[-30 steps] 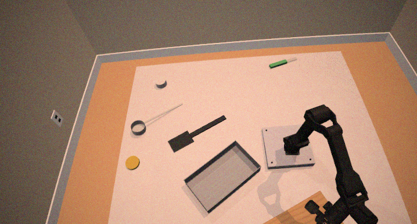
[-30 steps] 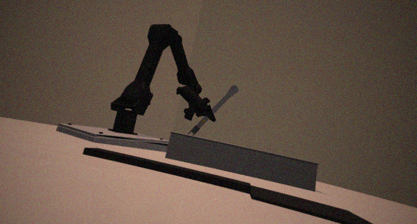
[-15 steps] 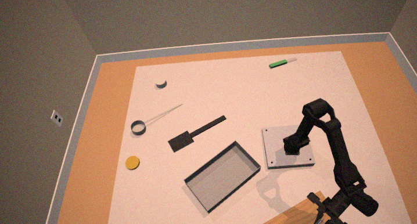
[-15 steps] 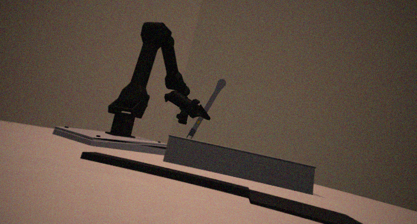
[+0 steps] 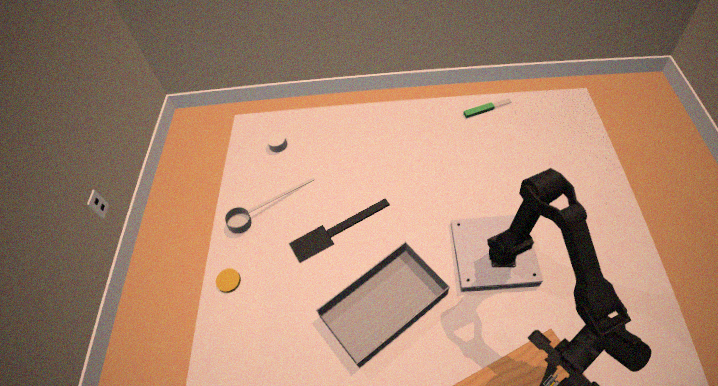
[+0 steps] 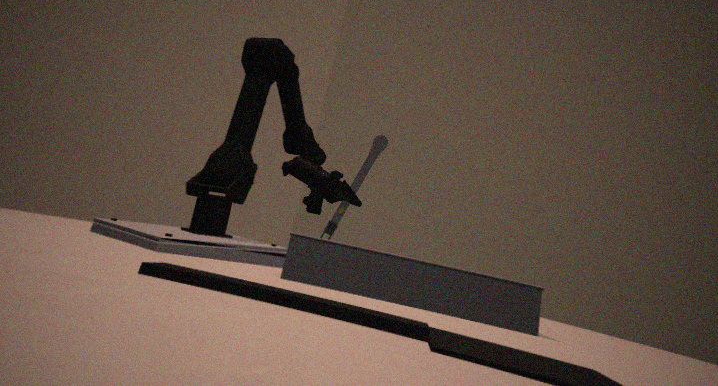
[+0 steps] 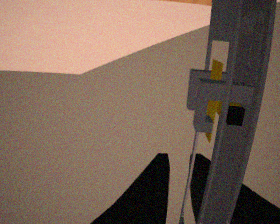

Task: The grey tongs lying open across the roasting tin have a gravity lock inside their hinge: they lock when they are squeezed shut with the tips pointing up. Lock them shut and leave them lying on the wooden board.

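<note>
The grey tongs are off the tin and held in the air. In the exterior view they stand steeply tilted, rounded tip end up and narrow hinge end low behind the tin. My gripper is shut on them partway along. The wrist view shows a yellow piece and a small bracket at the tongs' hinge end. Whether the lock has caught cannot be told. The wooden board shows at the bottom edge of the top view, partly under the arm. The roasting tin has nothing in it.
A black spatula lies beside the tin. A round strainer-like ring with a thin handle, a yellow disc, a small white cup and a green-handled tool lie farther off. The arm's base plate is beside the tin.
</note>
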`<action>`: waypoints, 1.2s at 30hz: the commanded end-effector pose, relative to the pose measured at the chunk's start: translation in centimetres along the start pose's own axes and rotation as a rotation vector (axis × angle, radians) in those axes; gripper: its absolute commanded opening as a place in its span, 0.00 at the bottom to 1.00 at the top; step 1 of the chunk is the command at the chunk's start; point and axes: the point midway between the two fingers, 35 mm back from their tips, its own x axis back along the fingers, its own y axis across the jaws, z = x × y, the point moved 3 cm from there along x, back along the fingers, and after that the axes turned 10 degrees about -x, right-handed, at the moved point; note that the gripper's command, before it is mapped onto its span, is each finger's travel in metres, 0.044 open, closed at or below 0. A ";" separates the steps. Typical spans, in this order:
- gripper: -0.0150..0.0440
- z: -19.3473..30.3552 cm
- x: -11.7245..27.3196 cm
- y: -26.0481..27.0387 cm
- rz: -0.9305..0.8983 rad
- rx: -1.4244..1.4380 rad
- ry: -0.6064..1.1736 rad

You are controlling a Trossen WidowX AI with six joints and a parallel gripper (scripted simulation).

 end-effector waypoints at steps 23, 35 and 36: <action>0.00 0.2 -0.5 -0.4 -0.008 0.011 -0.034; 0.00 0.5 -2.7 -1.9 -0.040 0.074 -0.253; 0.00 0.6 -2.9 -2.0 -0.044 0.079 -0.273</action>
